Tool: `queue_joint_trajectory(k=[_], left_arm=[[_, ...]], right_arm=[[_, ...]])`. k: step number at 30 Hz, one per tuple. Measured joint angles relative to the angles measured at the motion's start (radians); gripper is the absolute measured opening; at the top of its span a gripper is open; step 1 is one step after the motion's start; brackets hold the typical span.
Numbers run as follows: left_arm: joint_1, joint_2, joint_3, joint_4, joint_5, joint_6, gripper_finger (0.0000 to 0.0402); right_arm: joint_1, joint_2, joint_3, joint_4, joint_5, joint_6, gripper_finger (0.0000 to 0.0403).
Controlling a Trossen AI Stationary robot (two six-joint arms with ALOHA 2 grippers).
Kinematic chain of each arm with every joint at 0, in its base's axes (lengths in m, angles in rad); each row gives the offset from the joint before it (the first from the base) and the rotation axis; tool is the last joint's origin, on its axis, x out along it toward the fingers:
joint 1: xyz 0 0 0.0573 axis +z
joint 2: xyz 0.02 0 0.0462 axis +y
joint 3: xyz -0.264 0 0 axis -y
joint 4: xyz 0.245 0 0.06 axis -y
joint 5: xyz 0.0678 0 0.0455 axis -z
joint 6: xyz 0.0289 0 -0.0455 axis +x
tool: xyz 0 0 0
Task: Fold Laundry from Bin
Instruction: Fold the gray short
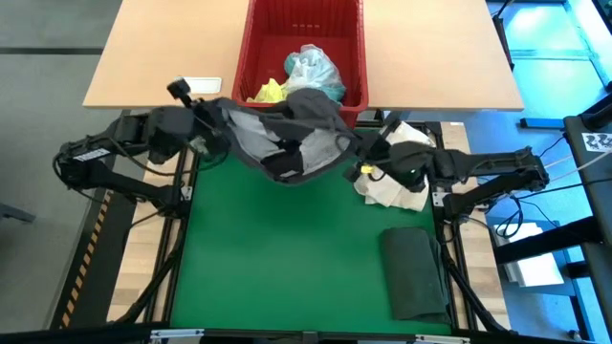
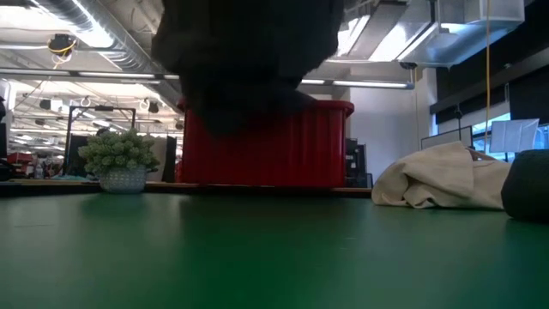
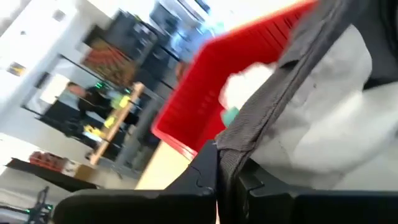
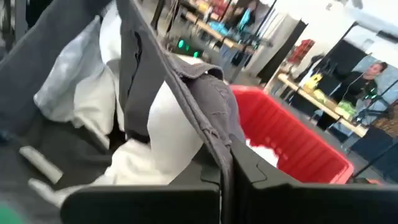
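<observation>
A grey garment [image 1: 287, 139] with a paler inside hangs spread between my two grippers above the far edge of the green mat [image 1: 277, 268]. My left gripper [image 1: 218, 122] is shut on its left end and my right gripper [image 1: 359, 151] on its right end. In the low view the garment [image 2: 249, 60] hangs as a dark mass in front of the red bin [image 2: 266, 146]. The bin [image 1: 253, 57] stands on the wooden table beyond the mat, with yellow [image 1: 270, 92] and light turquoise laundry [image 1: 314, 69] inside. My left gripper pinches the garment's hemmed edge [image 3: 231, 149] between its two shut fingers, coming nearly level from the table's left. The cloth runs up and away from the fingers, lifted clear of the mat. My right gripper pinches a bunched edge of the garment [image 4: 221, 146] between its two shut fingers, nearly level from the table's right. The cloth is drawn toward the other gripper and sags in the middle, clear of the mat.
A cream-white cloth bundle [image 1: 392, 186] lies at the mat's right edge under my right arm. A folded dark green garment [image 1: 416, 272] lies at the near right. A small potted plant [image 2: 120, 159] stands far left. The mat's middle and left are bare green.
</observation>
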Motion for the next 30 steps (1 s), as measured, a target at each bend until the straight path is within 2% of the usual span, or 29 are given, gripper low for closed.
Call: queue_joint_trajectory(k=[6,12,17,22,30], left_arm=[[-0.01,0.0,0.063,0.17,-0.007,0.192,0.0],[-0.016,0.0,0.131,0.224,0.005,0.251,0.0],[-0.057,-0.001,0.177,0.223,0.033,0.255,0.0],[-0.152,-0.003,0.189,0.217,0.035,0.255,0.0],[-0.316,-0.003,0.189,0.164,0.027,0.186,0.0]], right_arm=[[0.002,-0.001,0.093,0.045,-0.019,-0.102,0.0003],[0.002,-0.001,0.155,0.045,-0.129,-0.133,0.0003],[0.002,-0.001,0.193,0.044,-0.258,-0.135,0.0003],[0.004,-0.001,0.225,0.044,-0.383,-0.134,0.0003],[0.004,-0.002,0.274,-0.003,-0.479,-0.097,0.0003]])
